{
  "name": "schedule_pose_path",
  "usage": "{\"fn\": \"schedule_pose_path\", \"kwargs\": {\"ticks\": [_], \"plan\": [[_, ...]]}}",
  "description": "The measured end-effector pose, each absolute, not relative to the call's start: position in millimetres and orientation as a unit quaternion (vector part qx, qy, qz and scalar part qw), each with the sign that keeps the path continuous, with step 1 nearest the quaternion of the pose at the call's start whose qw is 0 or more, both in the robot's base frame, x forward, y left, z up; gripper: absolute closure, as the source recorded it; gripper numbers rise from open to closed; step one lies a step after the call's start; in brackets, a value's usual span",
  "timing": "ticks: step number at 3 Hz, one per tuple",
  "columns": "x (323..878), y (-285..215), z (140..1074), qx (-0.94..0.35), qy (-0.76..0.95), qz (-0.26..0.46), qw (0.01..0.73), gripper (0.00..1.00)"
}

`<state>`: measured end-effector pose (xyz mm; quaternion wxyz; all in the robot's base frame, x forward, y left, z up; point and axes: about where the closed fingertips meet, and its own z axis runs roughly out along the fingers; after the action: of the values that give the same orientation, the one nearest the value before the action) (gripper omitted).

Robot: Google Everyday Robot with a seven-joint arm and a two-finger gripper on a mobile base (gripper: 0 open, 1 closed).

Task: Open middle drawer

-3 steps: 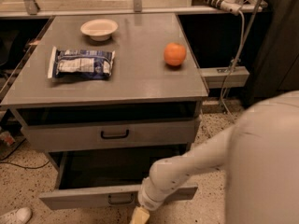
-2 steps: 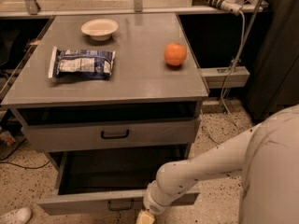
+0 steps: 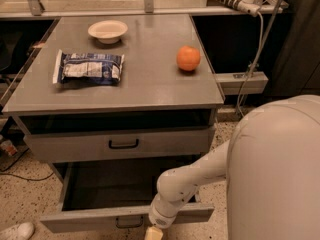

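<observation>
Cabinet top: snack bag (image 3: 89, 68), bowl (image 3: 107, 30). Middle drawer (image 3: 75, 222): lowest in view, standing well out, interior exposed. Gripper (image 3: 154, 232): at the drawer front beside its handle (image 3: 129, 223), grip cannot be told. Orange (image 3: 188, 58). Step: pull seemingly near complete; next likely withdraw.

Grey cabinet top (image 3: 150, 86) carries 3 things: white bowl (image 3: 107, 31) rear left, blue-white snack bag (image 3: 89, 68) left, orange (image 3: 188, 58) right. Gripper (image 3: 154, 233) low before cabinet, bottom edge.

The gripper (image 3: 154, 232), bottom centre, drew the middle drawer (image 3: 85, 220) further out.
</observation>
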<state>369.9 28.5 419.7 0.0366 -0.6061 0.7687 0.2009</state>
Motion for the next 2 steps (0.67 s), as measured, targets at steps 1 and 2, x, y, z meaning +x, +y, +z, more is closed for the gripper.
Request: {"fn": "schedule_pose_path", "kwargs": {"ticks": [1, 2], "plan": [[369.8, 28.5, 422.1, -0.606, 0.769, 0.201, 0.037, 0.0], [341.5, 15.9, 424.9, -0.619, 0.758, 0.207, 0.006, 0.0]]}}
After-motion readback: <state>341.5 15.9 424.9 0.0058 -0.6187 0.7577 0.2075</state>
